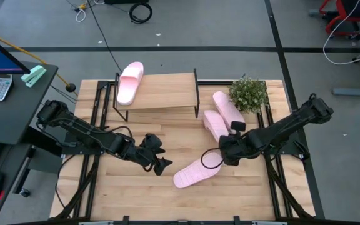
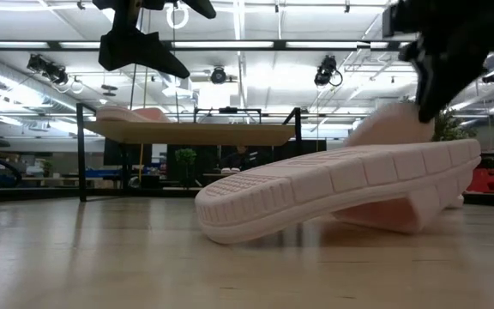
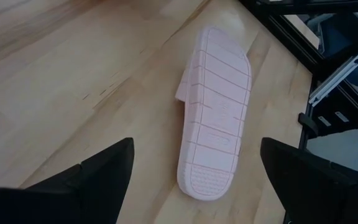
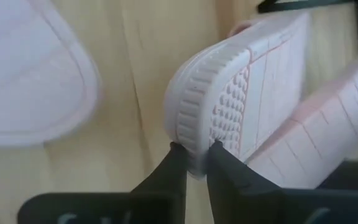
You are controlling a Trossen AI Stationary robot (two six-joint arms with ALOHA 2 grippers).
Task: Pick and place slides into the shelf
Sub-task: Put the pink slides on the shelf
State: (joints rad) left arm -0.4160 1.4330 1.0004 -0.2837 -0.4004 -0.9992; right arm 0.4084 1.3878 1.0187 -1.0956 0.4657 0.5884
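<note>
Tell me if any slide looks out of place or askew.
Yes. The slide at the table's front middle lies sole-up, one end tilted off the wood, its edge near the right gripper. Two more slides lean in a heap beside the shelf. One slide lies on top.

High view: overhead, facing straight down, far enough to take in the whole worktop [image 1: 105,194], both arms, the shelf [image 1: 158,92] and surrounding floor.

Low view: at worktop level, facing level across the boards into the room; very near the upturned slide [image 2: 333,189], which fills mid-frame, shelf farther back.

Left wrist view: behind the left hand [image 3: 194,171], looking past its spread fingers [image 3: 107,171] down at the same upturned slide just ahead of them.

Right wrist view: behind the right hand [image 4: 196,155], extremely close; the fingertips pinch a slide's edge, filling the frame.

Shared: the upturned slide appears in the high, low and left wrist views.
</note>
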